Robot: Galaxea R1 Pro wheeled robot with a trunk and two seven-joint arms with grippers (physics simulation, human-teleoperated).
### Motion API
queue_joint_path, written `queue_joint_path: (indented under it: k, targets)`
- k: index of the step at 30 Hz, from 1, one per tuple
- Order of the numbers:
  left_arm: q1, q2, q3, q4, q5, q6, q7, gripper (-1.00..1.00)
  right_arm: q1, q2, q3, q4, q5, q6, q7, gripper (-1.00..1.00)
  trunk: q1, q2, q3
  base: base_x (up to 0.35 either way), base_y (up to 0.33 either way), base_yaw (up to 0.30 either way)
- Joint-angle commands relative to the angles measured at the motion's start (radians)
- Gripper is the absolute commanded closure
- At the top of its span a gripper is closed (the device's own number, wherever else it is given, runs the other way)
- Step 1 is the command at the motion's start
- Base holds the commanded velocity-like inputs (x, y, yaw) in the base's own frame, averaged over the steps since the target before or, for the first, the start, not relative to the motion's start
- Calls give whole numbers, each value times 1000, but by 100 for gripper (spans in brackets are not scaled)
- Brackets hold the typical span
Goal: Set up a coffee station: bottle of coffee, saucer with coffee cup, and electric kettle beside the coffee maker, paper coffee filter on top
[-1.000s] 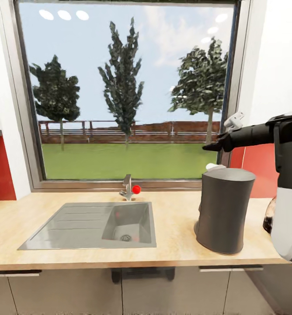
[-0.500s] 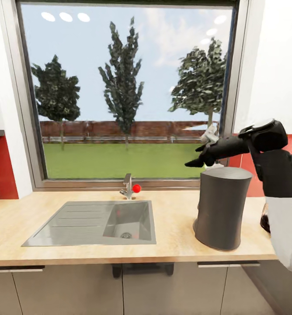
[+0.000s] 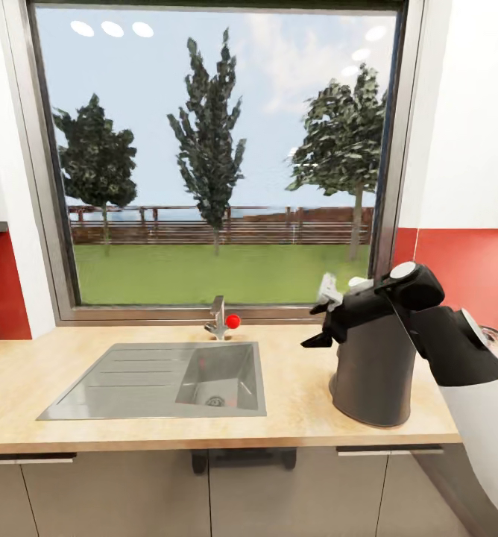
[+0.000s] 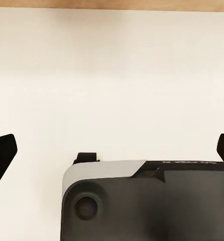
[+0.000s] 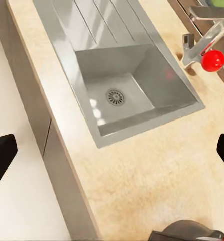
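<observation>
Coffee maker [image 3: 374,365] on countertop [image 3: 294,403]; right hand [image 3: 325,322] spread above.

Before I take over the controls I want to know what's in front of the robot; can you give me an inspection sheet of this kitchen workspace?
Surface: wooden countertop with a steel sink set into it.
Job's things: dark grey coffee maker upright on the countertop, right of the sink; nothing on its visible top.
Clutter: tap with a red knob behind the sink.
Grippers: right gripper beside the coffee maker's top, over the countertop, fingers wide apart, empty; left gripper's fingers wide apart, facing a pale surface.
Cables: nothing seen.
Surroundings: large window onto trees and lawn, red wall panels, grey cabinets below.
</observation>
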Motion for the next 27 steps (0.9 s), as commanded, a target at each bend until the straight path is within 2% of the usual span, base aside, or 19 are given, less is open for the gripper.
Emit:
queue_joint_path:
  k: [1, 11, 15, 18, 20, 23, 25, 26, 27]
  targets:
    - [1, 0, 1, -1, 1, -1, 0, -100, 1, -1, 1, -1, 8, 10, 8, -100, 0, 0, 0, 0, 0, 0]
    - [1, 0, 2, -1, 1, -1, 0, -100, 25, -3, 3, -1, 7, 8, 9, -100, 0, 0, 0, -169, 0, 0]
    - [1, 0, 2, -1, 1, -1, 0, -100, 51, -5, 3, -1, 7, 6, 9, -100, 0, 0, 0, -112, 0, 0]
    - [1, 0, 2, -1, 1, -1, 0, -100, 92, -8, 3, -1, 7, -26, 9, -100, 0, 0, 0, -47, 0, 0]
    - [1, 0, 2, -1, 1, -1, 0, -100, 138, -12, 3, -1, 7, -95, 10, -100, 0, 0, 0, -24, 0, 0]
    - [1, 0, 2, -1, 1, -1, 0, -100, 189, -34, 3, -1, 6, -157, 10, -100, 0, 0, 0, -12, 0, 0]
    - [1, 0, 1, -1, 1, -1, 0, -100, 257, -77, 3, -1, 6, -230, 10, -100, 0, 0, 0, -5, 0, 0]
    - [1, 0, 1, -1, 2, -1, 0, -100, 324, -121, 2, -1, 5, -318, 10, -100, 0, 0, 0, -2, 0, 0]
    - [1, 0, 1, -1, 2, -1, 0, -100, 340, -130, 2, -1, 4, -336, 10, -100, 0, 0, 0, -1, 0, 0]
